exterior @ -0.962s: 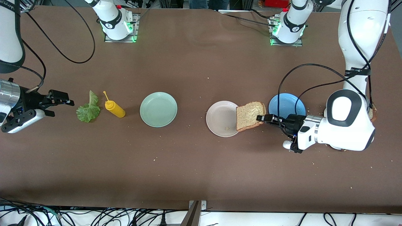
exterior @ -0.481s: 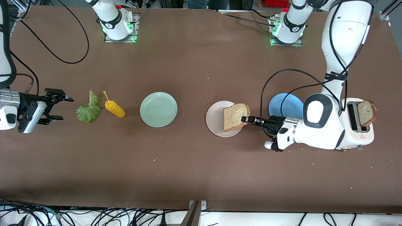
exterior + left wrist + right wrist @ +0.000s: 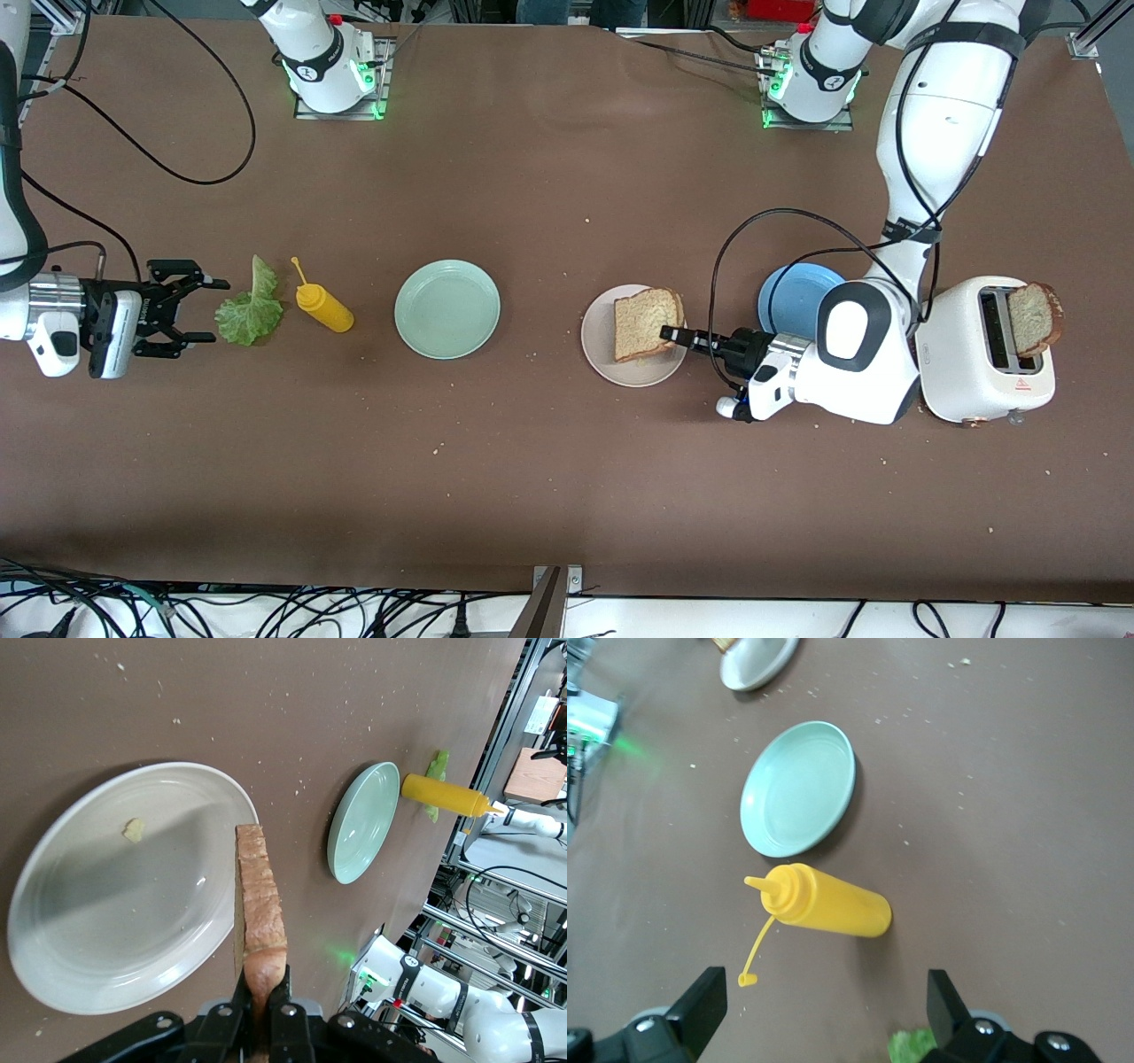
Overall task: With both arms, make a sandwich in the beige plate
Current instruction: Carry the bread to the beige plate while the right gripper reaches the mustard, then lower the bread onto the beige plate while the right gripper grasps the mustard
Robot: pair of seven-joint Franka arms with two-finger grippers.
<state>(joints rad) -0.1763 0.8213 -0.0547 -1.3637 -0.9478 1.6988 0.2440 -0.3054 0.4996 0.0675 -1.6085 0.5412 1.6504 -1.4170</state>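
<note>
You have a mint-green plate (image 3: pixel 447 308) mid-table. A yellow squeeze bottle (image 3: pixel 322 306) lies on its side toward the right arm's end. A blue plate (image 3: pixel 795 295) and white toaster (image 3: pixel 979 361) sit toward the left arm's end.

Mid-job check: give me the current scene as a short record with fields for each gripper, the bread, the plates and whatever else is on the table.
left gripper: shut on bread slice, held over the beige plate
right gripper: open, raised beside the lettuce leaf
second bread slice: in the toaster
mustard bottle: lying between lettuce leaf and green plate
blue plate: between beige plate and toaster
sandwich: not started
</note>
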